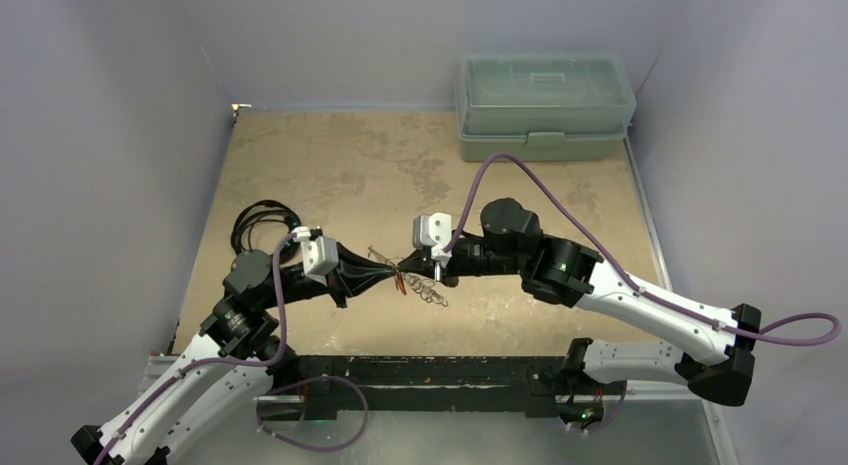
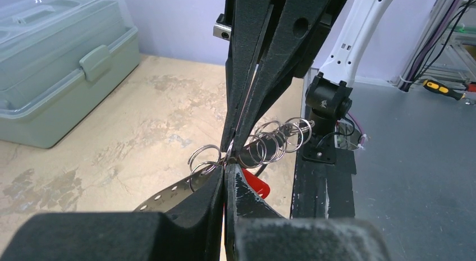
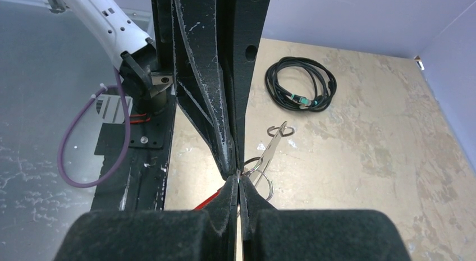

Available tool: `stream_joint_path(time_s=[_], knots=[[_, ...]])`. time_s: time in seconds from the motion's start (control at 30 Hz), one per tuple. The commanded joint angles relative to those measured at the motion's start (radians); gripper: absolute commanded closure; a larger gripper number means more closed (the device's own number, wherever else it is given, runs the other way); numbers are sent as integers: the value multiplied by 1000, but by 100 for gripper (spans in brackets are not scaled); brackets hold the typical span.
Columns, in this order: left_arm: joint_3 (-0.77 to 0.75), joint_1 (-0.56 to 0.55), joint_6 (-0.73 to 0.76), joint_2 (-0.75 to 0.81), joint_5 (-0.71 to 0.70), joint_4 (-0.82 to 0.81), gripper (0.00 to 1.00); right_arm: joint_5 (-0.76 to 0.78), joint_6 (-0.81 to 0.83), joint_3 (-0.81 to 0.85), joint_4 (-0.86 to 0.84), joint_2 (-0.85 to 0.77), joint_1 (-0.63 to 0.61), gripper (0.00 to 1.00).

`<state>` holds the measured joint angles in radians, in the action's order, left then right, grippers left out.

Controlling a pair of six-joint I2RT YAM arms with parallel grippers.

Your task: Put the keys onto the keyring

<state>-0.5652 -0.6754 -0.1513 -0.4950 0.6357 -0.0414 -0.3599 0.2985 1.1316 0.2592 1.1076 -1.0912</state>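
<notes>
Mid-task, I'd guess. Both pinched shut, tip to tip over table: left end effector, right end effector. Wire keyring bunched right at tips, red key just beside left tip. Couldn't tell who gripped what. Threading looked not done yet.

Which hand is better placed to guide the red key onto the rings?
Probably the left hand: the key sits at its tip, while the right hand pinches the keyring.
</notes>
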Motion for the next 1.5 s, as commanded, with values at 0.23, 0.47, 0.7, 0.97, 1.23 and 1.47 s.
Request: stream_joint_path(time_s=[0.23,0.47,0.7,0.97,1.23,1.47], knots=[[-30,0,20,22,1,-29,100,44,-20,-36,-124,-58,-3,100],[-31,-1,24,22,-7,-24,100,61,-41,-56,-157,-75,-3,100],[-30,0,27,21,-14,-20,100,87,-61,-67,-185,-82,-3,100],[-35,0,31,21,-35,-9,100,94,-116,-126,-316,-99,-3,100],[-38,0,32,25,-55,0,100,114,-222,-248,-554,-120,-3,100],[-39,0,33,26,-75,8,100,138,-335,-371,-769,-150,-3,100]])
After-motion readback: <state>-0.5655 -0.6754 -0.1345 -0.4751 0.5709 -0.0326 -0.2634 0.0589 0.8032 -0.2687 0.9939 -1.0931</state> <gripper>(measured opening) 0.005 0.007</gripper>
